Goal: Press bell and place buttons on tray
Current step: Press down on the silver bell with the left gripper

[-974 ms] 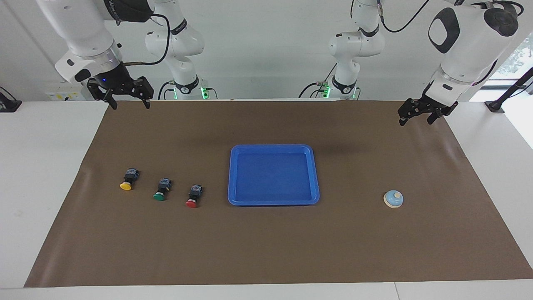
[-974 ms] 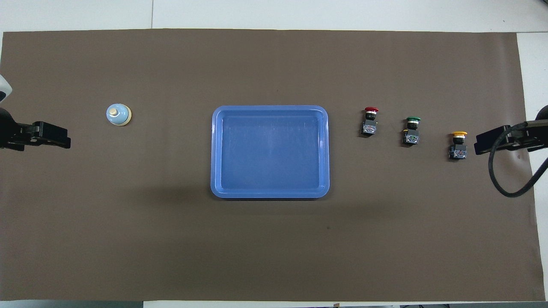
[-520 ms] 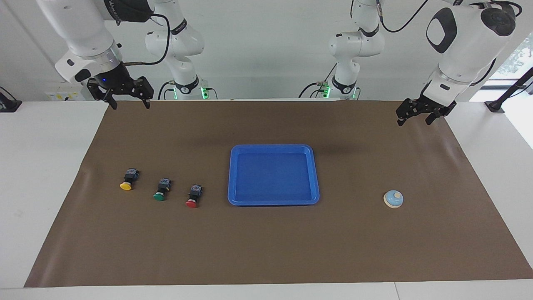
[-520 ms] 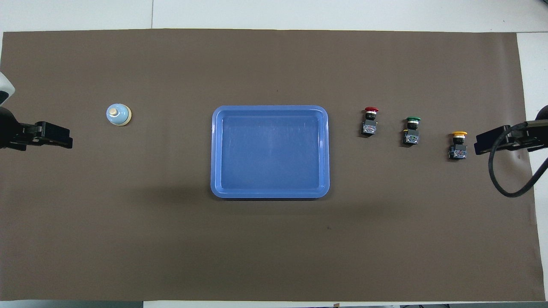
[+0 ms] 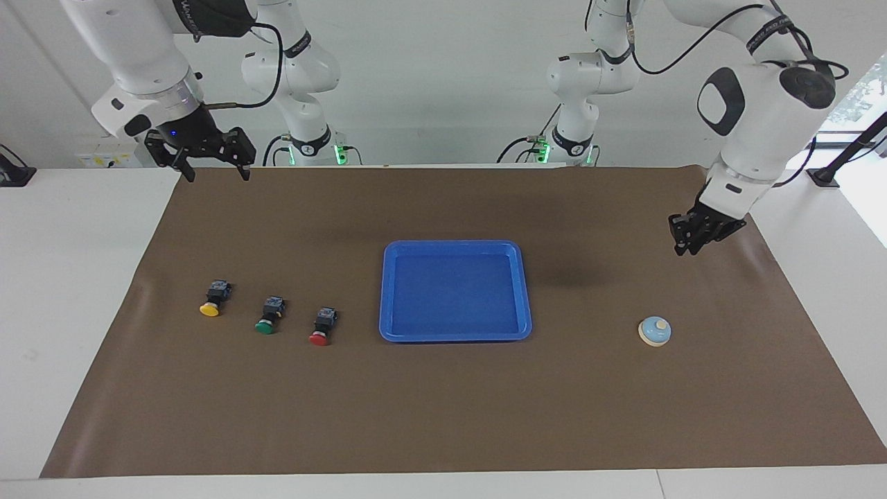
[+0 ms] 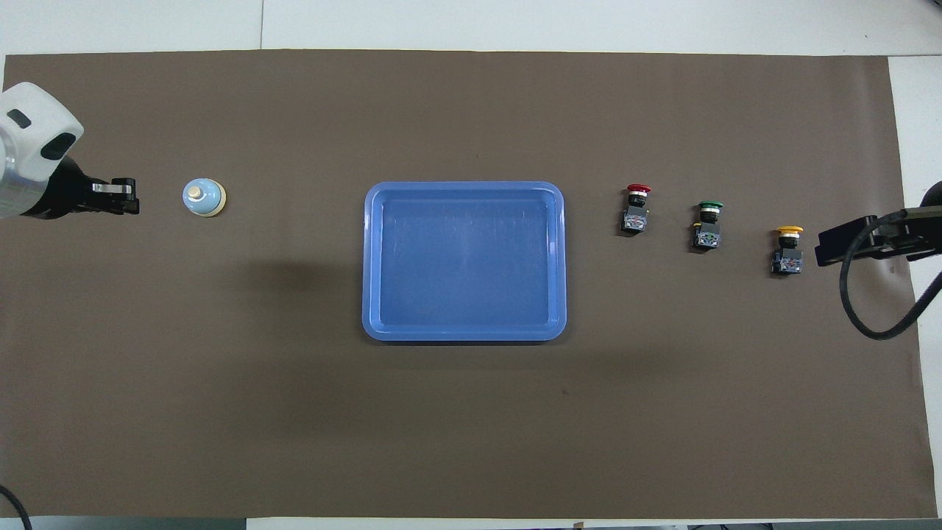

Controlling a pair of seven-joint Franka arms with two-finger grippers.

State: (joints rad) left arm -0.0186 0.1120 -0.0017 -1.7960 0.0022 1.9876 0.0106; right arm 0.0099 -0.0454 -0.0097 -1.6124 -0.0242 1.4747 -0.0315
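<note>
A brown mat (image 5: 443, 416) covers a white table. A blue tray (image 5: 455, 335) lies at its middle. The bell (image 5: 655, 331) sits toward the left arm's end, and 3 buttons lie in a row toward the right arm's end: red (image 5: 322, 326), green (image 5: 269, 315), yellow (image 5: 214, 299). The left gripper (image 5: 687, 247) hangs above the mat short of the bell, fingers drawn together, holding nothing. The right gripper (image 5: 214, 173) waits over the mat's edge, jaws spread.
</note>
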